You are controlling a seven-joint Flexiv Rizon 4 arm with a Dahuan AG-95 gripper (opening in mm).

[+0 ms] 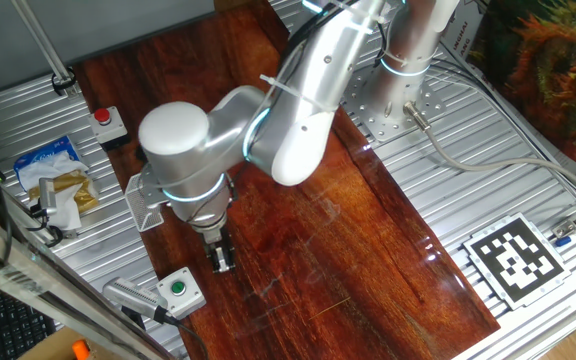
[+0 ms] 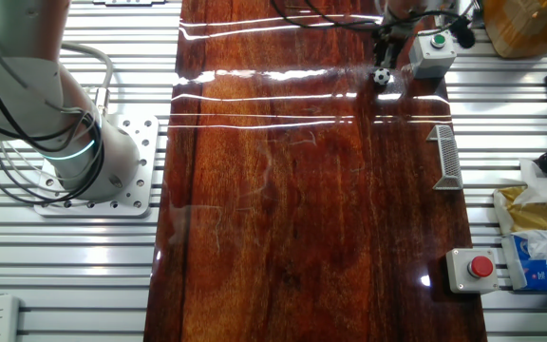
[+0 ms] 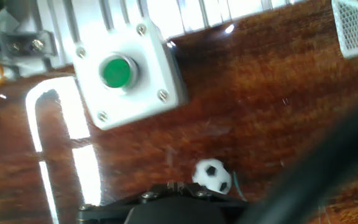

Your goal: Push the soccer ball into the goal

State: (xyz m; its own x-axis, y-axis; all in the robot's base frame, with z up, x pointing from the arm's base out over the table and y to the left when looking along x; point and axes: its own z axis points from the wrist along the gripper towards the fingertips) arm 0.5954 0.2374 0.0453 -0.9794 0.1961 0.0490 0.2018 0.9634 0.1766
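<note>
The soccer ball (image 3: 212,175) is a tiny white ball with black patches on the dark wooden tabletop. In the hand view it lies just to the right of my gripper's tips (image 3: 176,185). The gripper is shut with nothing held. From the other fixed view, the ball (image 2: 381,76) sits right below the gripper (image 2: 387,43), beside the green button box. The goal (image 2: 447,157), a small white mesh frame, stands at the wood's right edge, and shows at the hand view's top right (image 3: 356,25). In one fixed view the gripper (image 1: 221,258) hides the ball; the goal (image 1: 143,205) peeks out beside the arm.
A grey box with a green button (image 3: 126,74) stands close behind the ball, also seen as the green button box (image 1: 180,290). A box with a red button (image 2: 473,268) lies further along the same side. Snack packets (image 1: 58,180) and cables lie on the metal slats.
</note>
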